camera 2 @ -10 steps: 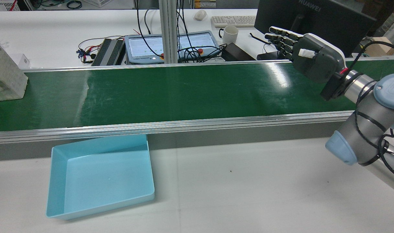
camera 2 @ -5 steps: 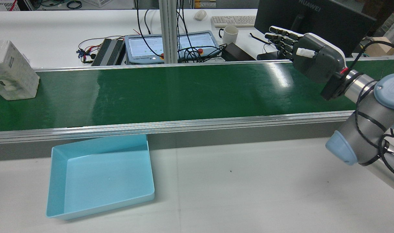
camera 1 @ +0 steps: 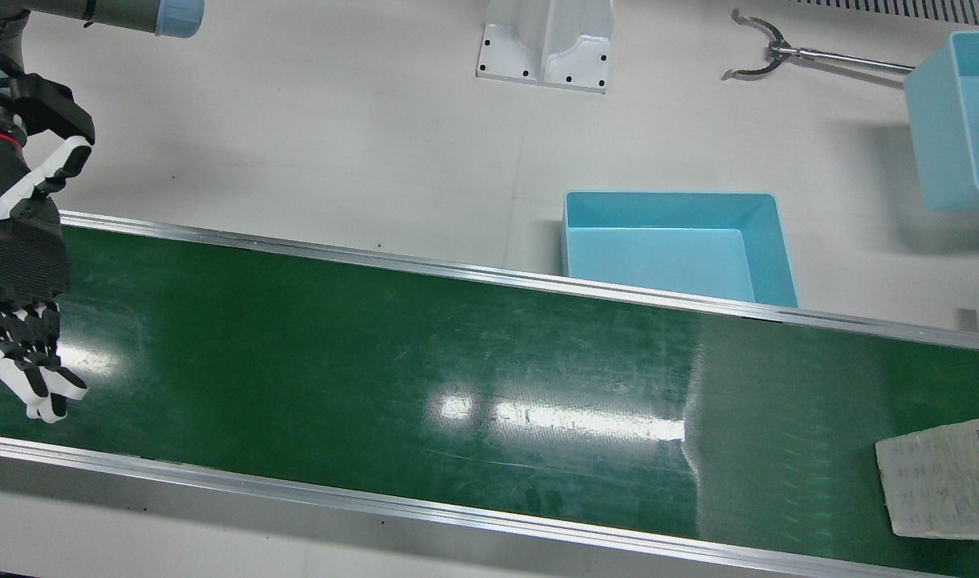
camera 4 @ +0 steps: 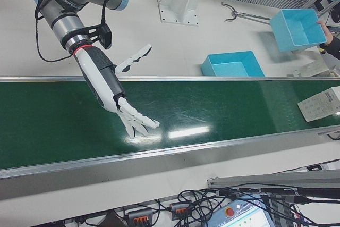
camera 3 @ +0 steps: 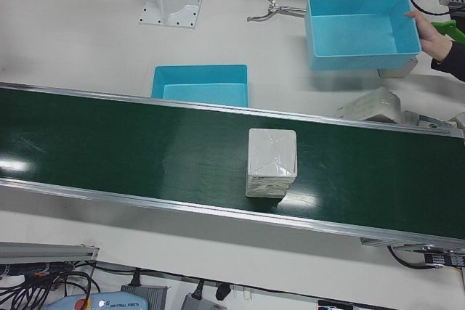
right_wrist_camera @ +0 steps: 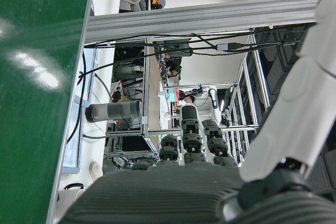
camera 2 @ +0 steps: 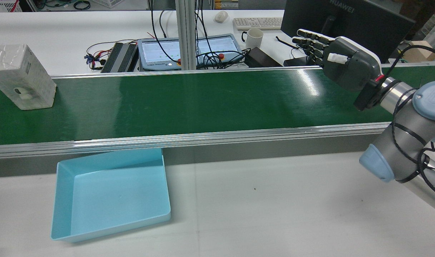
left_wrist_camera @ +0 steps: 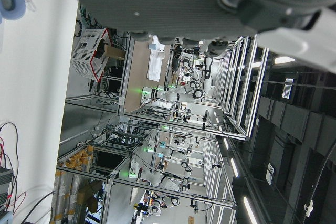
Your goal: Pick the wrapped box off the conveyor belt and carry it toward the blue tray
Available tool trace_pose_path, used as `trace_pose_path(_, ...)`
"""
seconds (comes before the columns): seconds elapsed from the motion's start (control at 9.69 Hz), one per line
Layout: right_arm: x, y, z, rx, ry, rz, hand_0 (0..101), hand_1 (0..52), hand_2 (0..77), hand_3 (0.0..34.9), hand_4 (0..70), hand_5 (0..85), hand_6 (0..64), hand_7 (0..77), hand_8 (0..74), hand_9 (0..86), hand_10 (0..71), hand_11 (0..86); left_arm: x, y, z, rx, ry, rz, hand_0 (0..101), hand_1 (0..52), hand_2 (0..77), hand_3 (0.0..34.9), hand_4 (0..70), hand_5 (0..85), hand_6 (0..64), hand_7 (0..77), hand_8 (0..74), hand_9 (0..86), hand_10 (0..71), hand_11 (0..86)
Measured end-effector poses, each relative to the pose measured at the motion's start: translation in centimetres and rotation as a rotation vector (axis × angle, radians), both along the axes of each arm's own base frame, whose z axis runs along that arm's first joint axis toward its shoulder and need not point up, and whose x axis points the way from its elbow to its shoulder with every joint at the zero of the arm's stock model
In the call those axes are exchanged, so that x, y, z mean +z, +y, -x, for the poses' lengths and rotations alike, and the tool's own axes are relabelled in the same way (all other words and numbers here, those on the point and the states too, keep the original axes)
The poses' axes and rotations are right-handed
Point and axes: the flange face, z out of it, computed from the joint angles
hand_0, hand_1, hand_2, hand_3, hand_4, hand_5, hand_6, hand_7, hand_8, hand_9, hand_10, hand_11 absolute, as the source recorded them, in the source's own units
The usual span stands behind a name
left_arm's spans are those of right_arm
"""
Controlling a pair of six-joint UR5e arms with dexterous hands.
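Nothing done yet: box (camera 2: 23, 76) rides belt (camera 2: 188, 103) ungrasped, right hand (camera 2: 340, 60) open, empty, far end; tray (camera 2: 110, 192) empty.

One green conveyor belt (camera 2: 203, 103) runs across the frame. On it stands one wrapped box (camera 3: 272, 162); a second wrapped packet (camera 3: 370, 104) lies off the belt at the right of the left-front view. There are two blue trays: one (camera 3: 200, 83) beside the belt at centre, one (camera 3: 360, 18) at upper right. One robot hand (camera 4: 114, 91) shows, and one grabber tool (camera 1: 810, 54) at upper right.
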Motion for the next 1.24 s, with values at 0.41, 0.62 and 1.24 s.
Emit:
trace_pose_path(0.41, 0.16, 0.03, 0.29, -0.004, 0.003, 0.003, 40, 4.9, 3.8, 0.0, 12.0, 8.2, 6.0, 16.9, 7.1, 8.2, 0.0, 1.1, 0.00, 0.00, 0.00, 0.000, 0.000, 0.000, 0, 0.0, 0.5, 0.0, 0.5, 1.1, 0.5, 0.5, 0.5, 0.5, 0.5, 0.5)
trace_pose_path(0.62, 0.22, 0.04, 0.32, -0.005, 0.004, 0.004, 40, 4.9, 3.8, 0.0, 12.0, 8.2, 6.0, 18.0, 7.1, 8.2, 0.0, 1.1, 0.00, 0.00, 0.00, 0.000, 0.000, 0.000, 0, 0.0, 0.5, 0.0, 0.5, 1.1, 0.0, 0.5, 0.5, 0.0, 0.5, 0.5)
trace_pose_path(1.24, 0.51, 0.22, 0.17, -0.004, 0.004, 0.008, 39, 4.9, 3.8, 0.0, 12.0, 8.2, 6.0, 17.5, 7.1, 8.2, 0.0, 1.1, 0.00, 0.00, 0.00, 0.000, 0.000, 0.000, 0, 0.0, 0.5, 0.0, 0.0, 1.1, 0.0, 0.5, 0.5, 0.0, 0.5, 0.5)
